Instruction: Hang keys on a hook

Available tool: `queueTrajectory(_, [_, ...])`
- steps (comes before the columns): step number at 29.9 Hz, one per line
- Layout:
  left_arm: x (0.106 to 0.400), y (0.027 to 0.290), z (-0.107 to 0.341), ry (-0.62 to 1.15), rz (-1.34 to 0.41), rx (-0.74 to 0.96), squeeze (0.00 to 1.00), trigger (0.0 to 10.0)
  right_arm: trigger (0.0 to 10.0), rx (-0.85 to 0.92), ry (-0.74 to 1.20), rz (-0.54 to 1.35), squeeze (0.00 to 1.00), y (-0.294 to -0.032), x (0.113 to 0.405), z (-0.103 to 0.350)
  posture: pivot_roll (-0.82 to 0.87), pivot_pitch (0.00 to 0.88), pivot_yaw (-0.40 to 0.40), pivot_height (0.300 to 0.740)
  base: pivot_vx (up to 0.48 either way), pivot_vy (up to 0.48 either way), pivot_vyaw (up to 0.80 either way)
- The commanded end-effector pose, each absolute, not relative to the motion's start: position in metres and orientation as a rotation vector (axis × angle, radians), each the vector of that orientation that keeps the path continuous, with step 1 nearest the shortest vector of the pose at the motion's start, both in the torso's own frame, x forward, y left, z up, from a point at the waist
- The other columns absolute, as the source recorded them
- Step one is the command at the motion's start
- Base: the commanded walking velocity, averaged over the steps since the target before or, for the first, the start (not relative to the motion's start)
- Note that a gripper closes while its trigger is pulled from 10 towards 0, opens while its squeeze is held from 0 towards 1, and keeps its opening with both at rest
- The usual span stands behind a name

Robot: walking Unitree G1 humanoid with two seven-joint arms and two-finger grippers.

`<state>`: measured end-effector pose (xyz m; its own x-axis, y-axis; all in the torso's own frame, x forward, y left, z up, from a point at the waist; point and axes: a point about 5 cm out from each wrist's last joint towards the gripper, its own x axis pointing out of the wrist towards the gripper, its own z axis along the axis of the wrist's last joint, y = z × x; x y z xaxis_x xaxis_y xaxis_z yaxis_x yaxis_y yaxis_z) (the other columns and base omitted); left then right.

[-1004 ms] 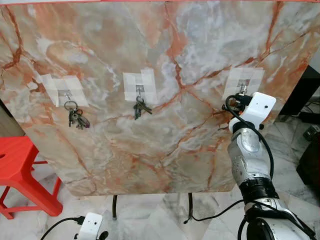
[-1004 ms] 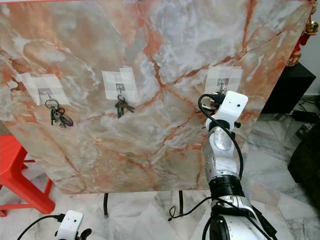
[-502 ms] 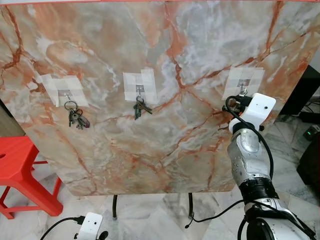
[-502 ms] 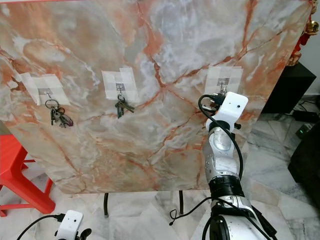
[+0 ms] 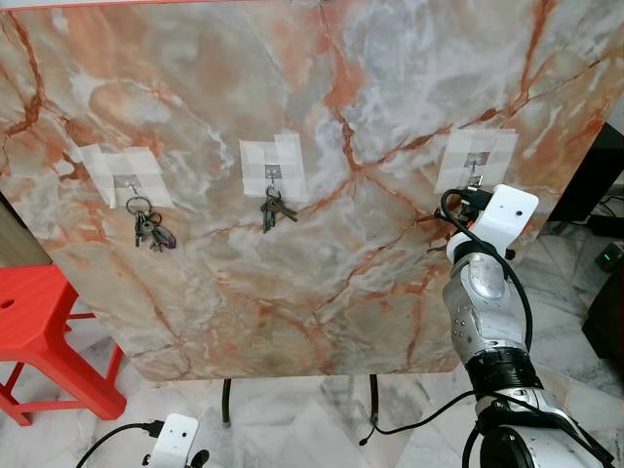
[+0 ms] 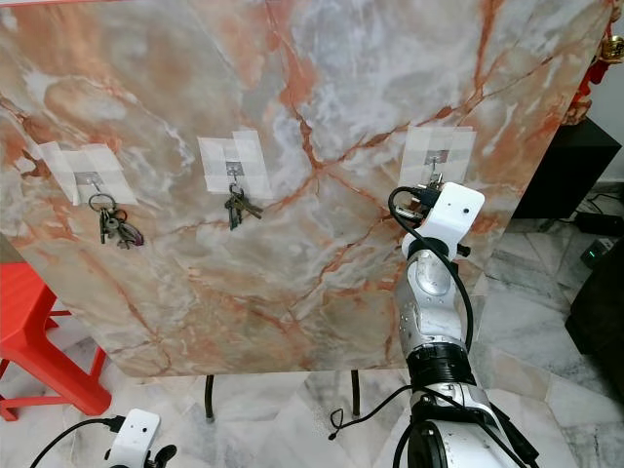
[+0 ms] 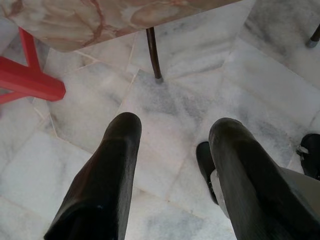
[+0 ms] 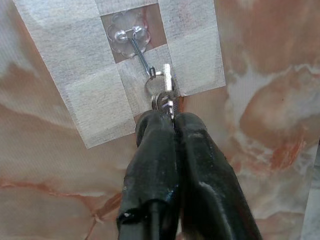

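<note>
Marble board behind; right hand (image 8: 167, 117) pinches the keys (image 8: 165, 97) tight, ring just below the hook (image 8: 142, 59), wire running up-away; left hand (image 7: 172, 135) hangs wide.

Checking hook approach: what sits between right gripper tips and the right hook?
In the right wrist view, the keys alone: pinched in the right gripper, their ring at the tip of the right hook.

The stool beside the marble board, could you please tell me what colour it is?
The plastic stool is bright red, clearest in the left eye view.
</note>
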<state>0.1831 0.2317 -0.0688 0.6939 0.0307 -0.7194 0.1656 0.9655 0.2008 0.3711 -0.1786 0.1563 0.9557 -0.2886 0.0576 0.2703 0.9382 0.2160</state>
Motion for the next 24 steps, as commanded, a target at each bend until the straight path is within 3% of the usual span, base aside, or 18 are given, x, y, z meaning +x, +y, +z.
queueTrajectory(1, [0.181,0.232,-0.07,0.809,-0.093,0.283,0.0,10.0,10.0,0.232,-0.075,-0.289,1.0,-0.179,0.369,0.151,0.03,0.017,0.007,0.74,0.0,0.0,0.0])
queueTrajectory(12, [0.182,0.231,-0.07,0.81,-0.094,0.282,0.0,10.0,10.0,0.229,-0.093,-0.279,1.0,-0.176,0.365,0.151,0.03,0.018,0.007,0.74,0.0,0.0,0.0])
queueTrajectory(18, [0.18,0.231,-0.07,0.811,-0.091,0.278,0.0,10.0,10.0,0.181,-0.039,-0.278,1.0,-0.178,0.339,0.126,0.03,0.016,0.003,0.74,0.0,0.0,0.0])
queueTrajectory(19, [0.181,0.231,-0.07,0.811,-0.091,0.278,0.0,10.0,10.0,0.173,-0.024,-0.276,0.71,-0.178,0.335,0.121,0.02,0.017,0.001,0.74,0.0,0.0,0.0])
queueTrajectory(20, [0.181,0.231,-0.07,0.811,-0.091,0.278,0.0,10.0,10.0,0.163,-0.004,-0.277,0.22,-0.18,0.329,0.115,0.02,0.016,-0.001,0.74,0.0,0.0,0.0])
queueTrajectory(21, [0.181,0.231,-0.07,0.81,-0.091,0.277,0.0,10.0,10.0,0.153,0.019,-0.279,0.0,-0.181,0.323,0.108,0.02,0.016,-0.001,0.74,0.0,0.0,0.0])
queueTrajectory(24, [0.181,0.231,-0.07,0.807,-0.085,0.274,0.0,10.0,10.0,0.124,0.102,-0.28,0.0,-0.185,0.306,0.086,0.02,0.014,-0.005,0.74,0.0,0.0,0.0])
